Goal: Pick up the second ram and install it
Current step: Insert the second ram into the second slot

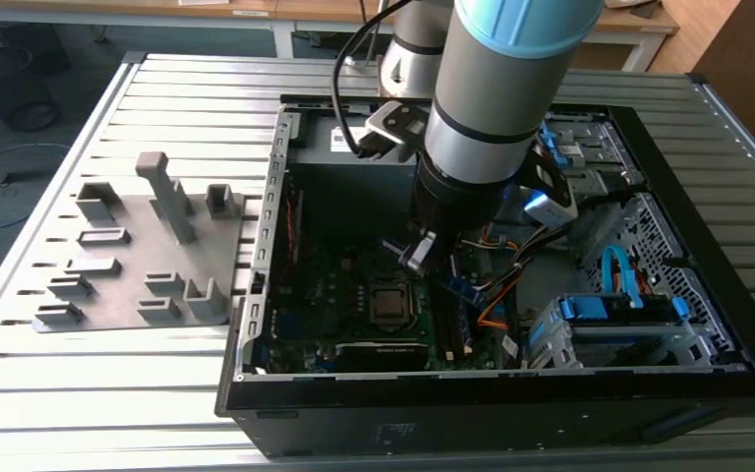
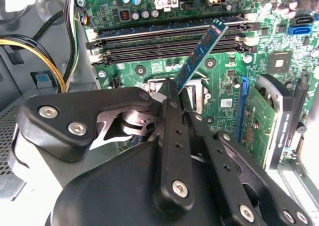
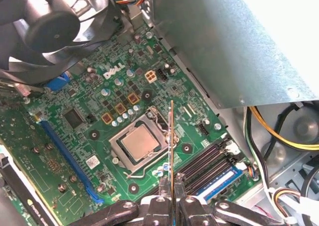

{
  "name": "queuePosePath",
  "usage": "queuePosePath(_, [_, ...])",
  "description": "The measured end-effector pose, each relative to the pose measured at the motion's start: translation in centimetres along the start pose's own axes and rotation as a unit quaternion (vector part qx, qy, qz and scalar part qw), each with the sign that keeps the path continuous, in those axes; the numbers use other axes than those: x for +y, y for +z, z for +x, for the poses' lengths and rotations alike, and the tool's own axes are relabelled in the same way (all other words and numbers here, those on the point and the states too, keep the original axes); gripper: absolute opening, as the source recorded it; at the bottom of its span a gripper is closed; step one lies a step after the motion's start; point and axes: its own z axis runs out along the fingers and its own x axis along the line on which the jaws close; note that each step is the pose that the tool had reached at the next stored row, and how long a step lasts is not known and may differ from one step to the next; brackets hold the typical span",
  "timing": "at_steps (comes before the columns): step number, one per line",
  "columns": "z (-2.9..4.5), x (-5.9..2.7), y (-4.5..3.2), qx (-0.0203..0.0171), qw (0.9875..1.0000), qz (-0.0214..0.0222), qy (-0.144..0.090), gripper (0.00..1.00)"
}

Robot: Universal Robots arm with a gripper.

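The ram (image 2: pixel 199 54) is hanging tilted just above the motherboard (image 3: pixel 99 136), near the memory slots (image 2: pixel 164 42), with the claw (image 2: pixel 175 94) gripping its middle. In the exterior view's middle, the claw (image 1: pixel 420 251) is reaching into the open case (image 1: pixel 260 295), while a grey plate (image 1: pixel 115 285) is lying on the tabletop (image 1: pixel 89 393) at left.

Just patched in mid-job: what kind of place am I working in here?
Likely a robotics lab bench: an open black desktop computer case lies on a slotted aluminium table, a grey plastic fixture plate beside it. The gripper holds a dark blue-green memory stick above the green motherboard.
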Motion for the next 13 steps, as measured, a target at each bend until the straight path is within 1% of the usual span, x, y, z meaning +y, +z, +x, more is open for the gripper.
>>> queuePosePath(13, [0.00,0.00,0.00,-0.0011,0.9997,0.0004,0.025,0.14])
